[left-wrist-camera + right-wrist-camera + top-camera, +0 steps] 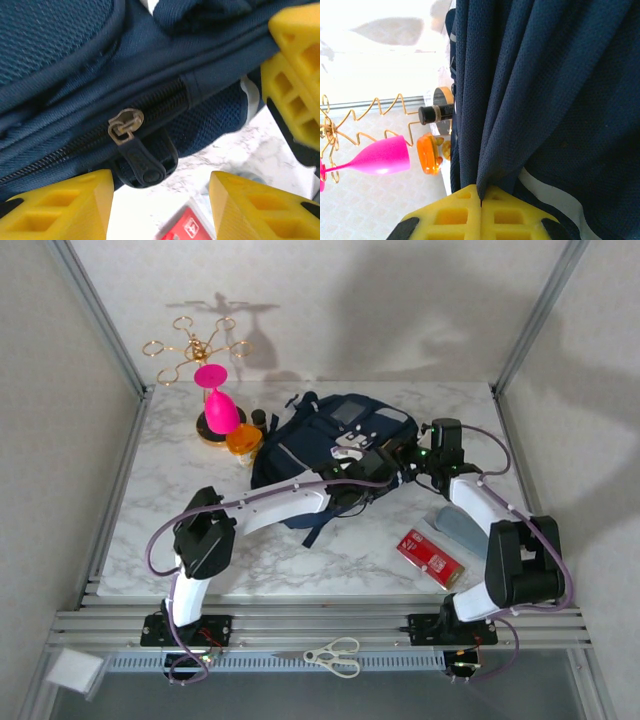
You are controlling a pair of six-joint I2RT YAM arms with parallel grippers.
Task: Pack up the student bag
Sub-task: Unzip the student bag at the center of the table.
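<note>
1. Student bag [335,455] lies flat on the bench [160,490], in the middle and toward the back. Its pale patches face up. A pink glass [218,405] hangs from a gold rack on the left.
2. We think the bag is soft and floppy. In the right wrist view its blue cloth [545,90] hangs in long folds, so it will bend and sag when we lift it.
3. The right gripper [481,196] is closed. It pinches a fold of the bag's cloth between its yellow fingers.
4. The left gripper [160,210] is open. Its fingers stand wide apart, low in the picture, and hold nothing.
5. Just above that gap hangs the black zip pull [145,167]. It dangles from a small metal slider [125,125] on the zip.
6. We think the zip pull is the best place to take hold. It is small and may slip, so the fingers should close flat on its wide end.
7. We cannot tell which way the slider must go to open the bag.
8. The bag looks light, and the bench looks smooth. We think the bag will slide when the zip is tugged, so a firm pinch on the cloth should help keep it in place.
9. A red packet [430,558] lies near the front of the bench, apart from the bag. It may be a thing to pack.
</note>
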